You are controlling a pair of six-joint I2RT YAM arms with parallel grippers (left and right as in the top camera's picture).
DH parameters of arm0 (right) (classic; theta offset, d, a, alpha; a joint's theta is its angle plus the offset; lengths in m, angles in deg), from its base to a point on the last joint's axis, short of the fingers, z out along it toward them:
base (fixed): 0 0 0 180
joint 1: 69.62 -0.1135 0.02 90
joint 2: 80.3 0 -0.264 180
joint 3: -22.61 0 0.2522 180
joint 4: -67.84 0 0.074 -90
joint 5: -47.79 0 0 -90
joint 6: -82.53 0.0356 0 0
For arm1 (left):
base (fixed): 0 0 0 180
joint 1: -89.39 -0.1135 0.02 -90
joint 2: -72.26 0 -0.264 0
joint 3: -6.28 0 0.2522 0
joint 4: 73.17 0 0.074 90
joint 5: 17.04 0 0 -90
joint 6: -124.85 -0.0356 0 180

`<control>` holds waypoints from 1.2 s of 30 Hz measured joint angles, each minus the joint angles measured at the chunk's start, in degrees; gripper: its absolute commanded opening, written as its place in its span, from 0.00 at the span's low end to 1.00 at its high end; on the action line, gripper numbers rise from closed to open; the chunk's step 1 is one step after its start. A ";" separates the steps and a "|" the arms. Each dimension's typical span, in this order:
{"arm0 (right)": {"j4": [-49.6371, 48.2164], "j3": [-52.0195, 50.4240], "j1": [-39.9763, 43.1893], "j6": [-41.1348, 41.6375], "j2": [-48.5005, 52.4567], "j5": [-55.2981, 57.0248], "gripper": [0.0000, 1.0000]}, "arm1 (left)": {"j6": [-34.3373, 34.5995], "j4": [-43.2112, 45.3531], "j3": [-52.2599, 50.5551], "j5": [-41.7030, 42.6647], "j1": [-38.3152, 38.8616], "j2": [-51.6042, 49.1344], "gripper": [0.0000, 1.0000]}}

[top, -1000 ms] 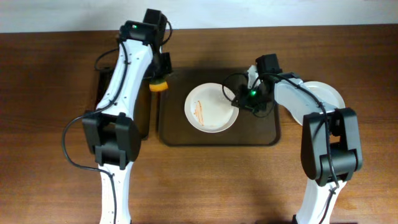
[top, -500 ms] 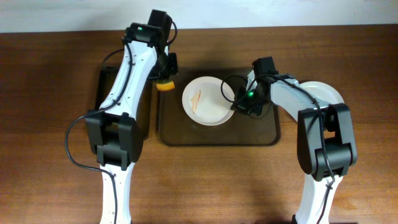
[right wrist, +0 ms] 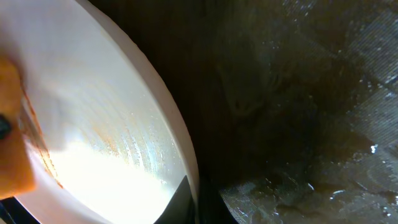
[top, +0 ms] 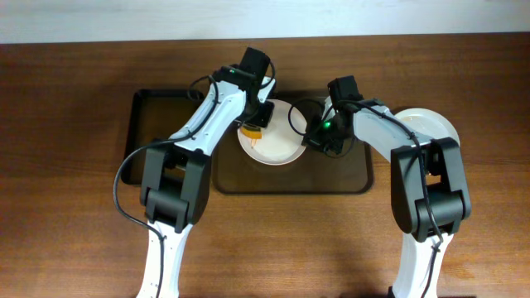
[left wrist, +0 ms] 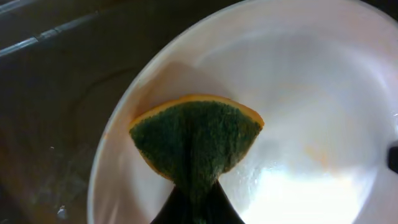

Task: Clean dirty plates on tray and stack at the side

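A whitish plate (top: 280, 149) lies on the dark brown tray (top: 348, 174), and thin orange sauce streaks (right wrist: 106, 134) show on its inside. My left gripper (top: 253, 124) is shut on a sponge (left wrist: 196, 140) with a green face and an orange edge. The sponge rests on the left part of the plate (left wrist: 311, 93). My right gripper (top: 312, 137) is shut on the plate's right rim (right wrist: 186, 168), one finger inside the plate and one outside. Another white plate (top: 437, 126) sits on the table to the right, partly hidden by the right arm.
A smaller black tray (top: 157, 124) lies left of the brown tray, beneath the left arm. Wet patches glisten on the brown tray's floor (right wrist: 298, 124). Bare wooden table (top: 281, 240) runs along the front.
The left arm swung right from the brown tray's left edge, carrying the sponge onto the plate. The right gripper closed on the plate's rim. The plate shifted slightly left and back.
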 measured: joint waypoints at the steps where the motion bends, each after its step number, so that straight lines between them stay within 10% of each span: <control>1: 0.02 0.11 -0.07 -0.15 0.00 0.00 0.04 | 0.07 1.86 -2.99 -0.07 0.00 0.00 0.00; 13: -0.02 0.11 -0.11 -0.66 0.00 0.02 0.04 | -5.51 5.99 -10.25 18.99 -0.72 1.38 0.00; 20: -0.83 0.11 -0.81 0.02 0.02 0.00 0.04 | 20.85 11.69 -10.91 -15.02 0.68 2.05 0.00; 26: -0.35 0.11 -0.85 -0.90 0.02 -0.15 0.04 | -7.43 3.82 -11.63 9.07 -2.43 3.28 0.00; 30: -0.35 0.11 -0.85 -0.87 0.02 -0.13 0.04 | -10.10 12.13 -13.18 19.58 -1.49 2.38 0.00; 36: -0.42 0.11 -0.81 -0.61 0.02 0.00 0.04 | 18.56 16.50 -12.50 -4.90 -0.11 2.60 0.00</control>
